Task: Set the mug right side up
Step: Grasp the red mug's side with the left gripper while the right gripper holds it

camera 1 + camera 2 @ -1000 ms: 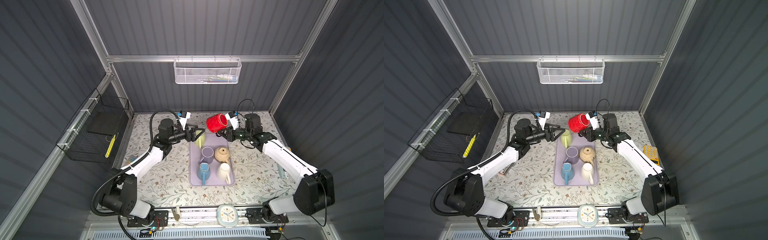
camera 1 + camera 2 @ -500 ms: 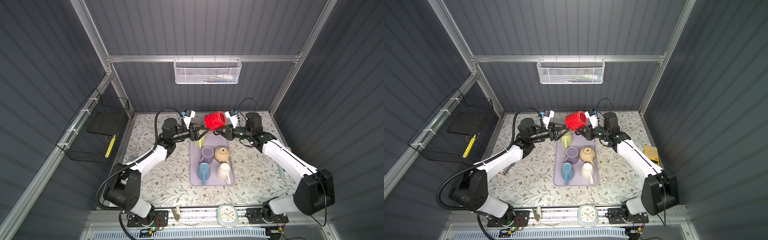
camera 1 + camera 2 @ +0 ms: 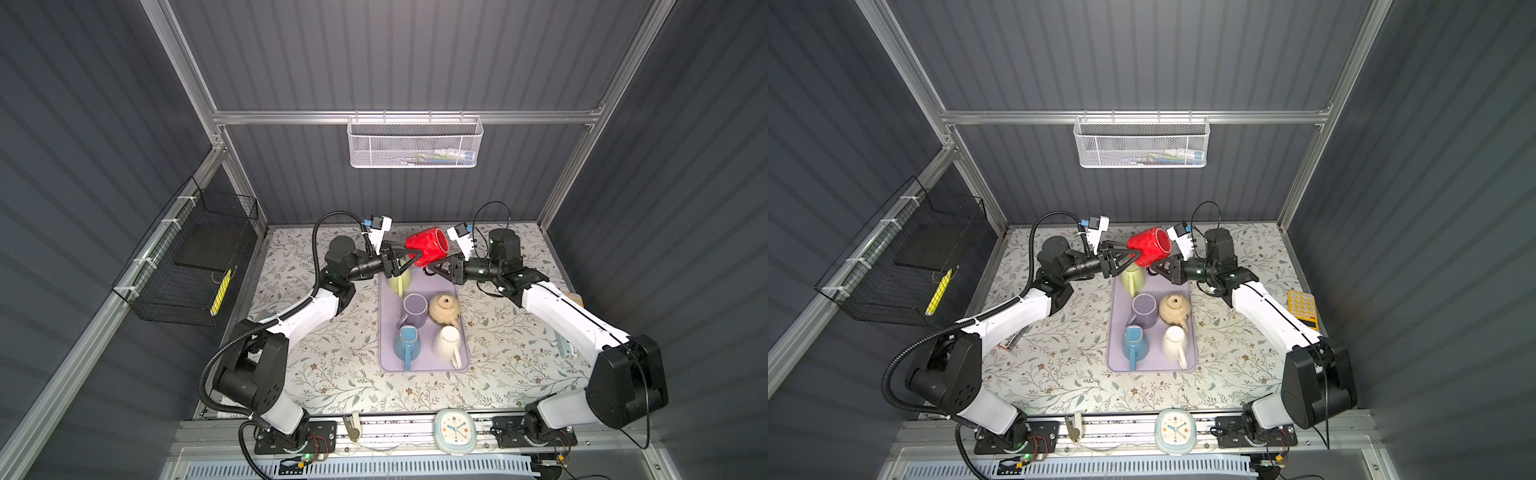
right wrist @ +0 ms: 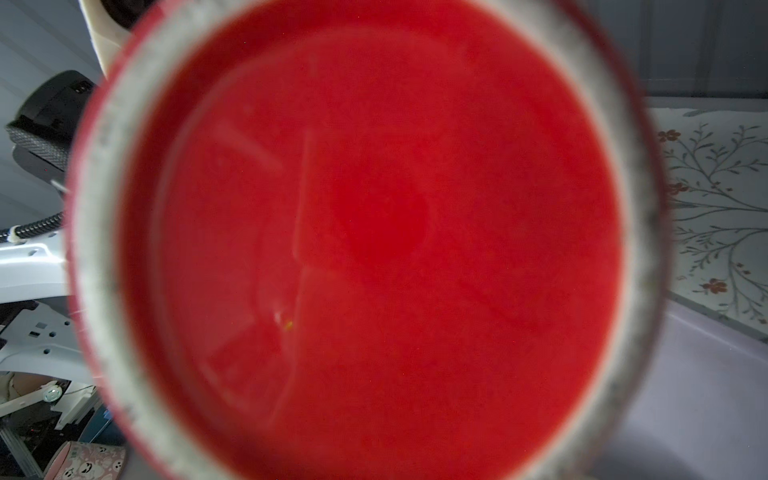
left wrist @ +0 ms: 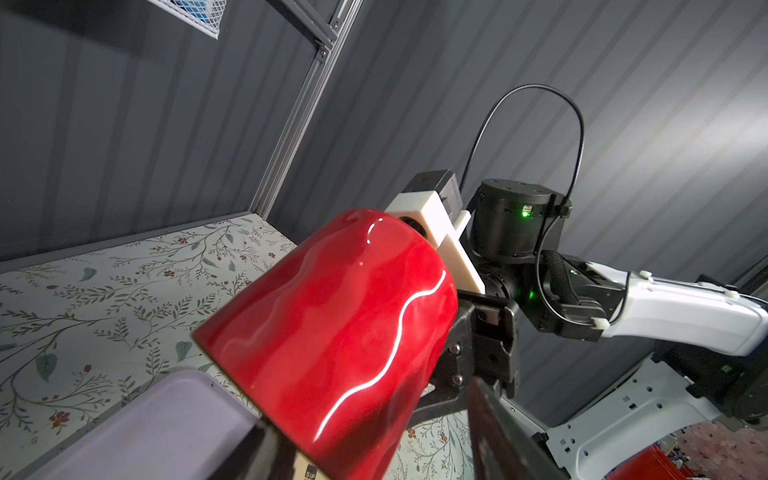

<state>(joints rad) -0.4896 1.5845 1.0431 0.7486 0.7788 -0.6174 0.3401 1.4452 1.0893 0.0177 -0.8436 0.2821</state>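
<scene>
The red mug (image 3: 426,248) (image 3: 1148,245) hangs on its side above the far end of the purple tray (image 3: 386,361). My right gripper (image 3: 436,268) (image 3: 1160,268) is shut on it from below, where the handle seems to be. In the right wrist view a round red end of the mug (image 4: 374,228), ringed in grey, fills the frame and hides the fingers. My left gripper (image 3: 411,261) (image 5: 374,436) is open, its fingers either side of the mug's body (image 5: 332,324). One finger (image 5: 494,432) stands a little off it.
On the tray stand a yellow-green mug (image 3: 400,282), a purple mug (image 3: 414,309), a beige pot (image 3: 444,309), a blue mug (image 3: 406,343) and a white mug (image 3: 446,345). A clock (image 3: 455,428) sits at the front rail. A black wire basket (image 3: 195,266) hangs left.
My left gripper has moved right to the mug and its jaws have narrowed round it. The right gripper has carried the mug a little to the left.
</scene>
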